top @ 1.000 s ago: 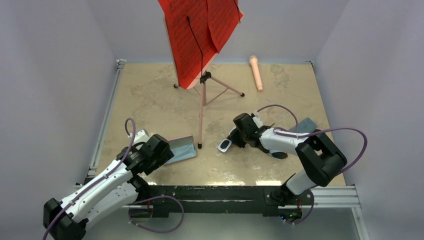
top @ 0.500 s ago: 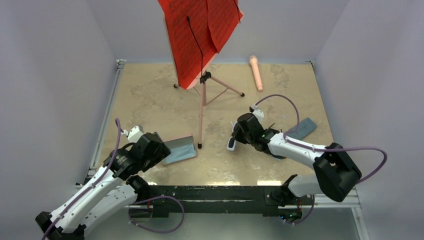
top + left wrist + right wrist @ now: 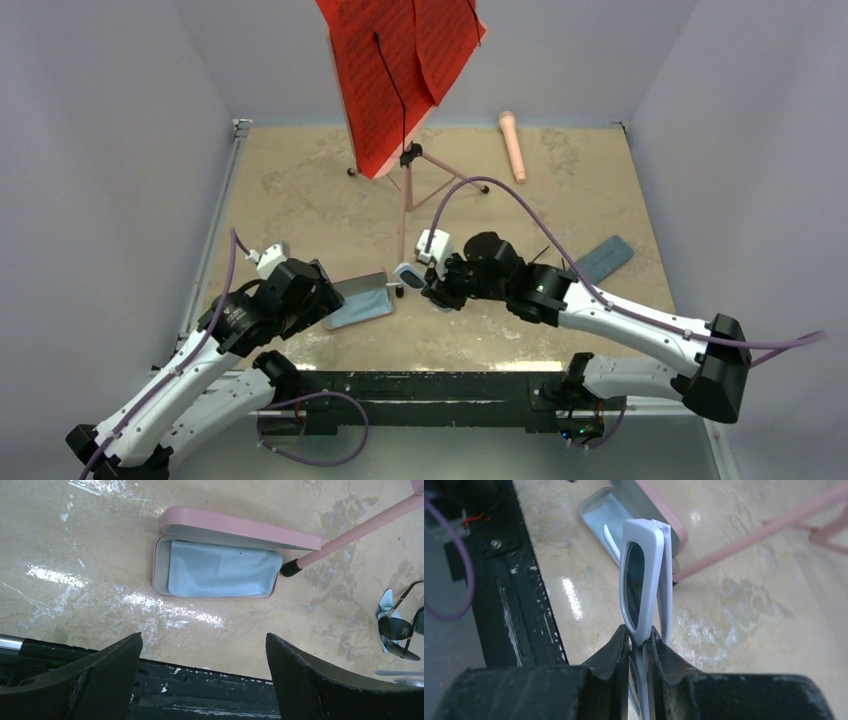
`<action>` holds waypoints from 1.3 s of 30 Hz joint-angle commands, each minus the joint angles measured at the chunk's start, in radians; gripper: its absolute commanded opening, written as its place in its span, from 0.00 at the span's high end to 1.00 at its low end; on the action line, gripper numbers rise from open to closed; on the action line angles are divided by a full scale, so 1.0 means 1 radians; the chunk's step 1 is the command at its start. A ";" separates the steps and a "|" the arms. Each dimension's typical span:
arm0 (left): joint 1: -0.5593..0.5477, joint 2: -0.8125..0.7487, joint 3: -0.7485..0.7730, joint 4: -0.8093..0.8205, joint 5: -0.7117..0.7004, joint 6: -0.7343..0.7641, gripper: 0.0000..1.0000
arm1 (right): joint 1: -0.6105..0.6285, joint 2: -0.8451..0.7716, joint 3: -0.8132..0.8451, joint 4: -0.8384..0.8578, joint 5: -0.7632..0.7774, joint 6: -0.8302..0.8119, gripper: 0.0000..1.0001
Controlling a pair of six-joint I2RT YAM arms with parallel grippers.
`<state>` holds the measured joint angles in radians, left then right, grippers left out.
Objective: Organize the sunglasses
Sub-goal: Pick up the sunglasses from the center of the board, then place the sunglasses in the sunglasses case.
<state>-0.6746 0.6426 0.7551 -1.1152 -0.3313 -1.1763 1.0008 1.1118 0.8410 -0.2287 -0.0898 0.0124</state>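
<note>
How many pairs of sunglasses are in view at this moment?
2. The white sunglasses are clamped in the right gripper, close to the open pink case. The black sunglasses lie on the table, to the right of that case. No others show.

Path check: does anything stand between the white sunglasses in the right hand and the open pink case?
Yes: the stand's leg lands between the pink case and the white sunglasses, at the case's end. A blue cloth lies inside.
</note>
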 commanded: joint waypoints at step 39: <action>0.001 -0.062 0.142 -0.442 -0.205 -0.320 0.00 | 0.134 1.078 1.048 -0.522 -0.261 -0.754 1.00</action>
<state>-0.6746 0.5682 0.8967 -1.5478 -0.5095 -1.4818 1.1278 2.1807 1.8385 -0.7486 -0.3725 -0.7670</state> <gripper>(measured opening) 0.996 0.149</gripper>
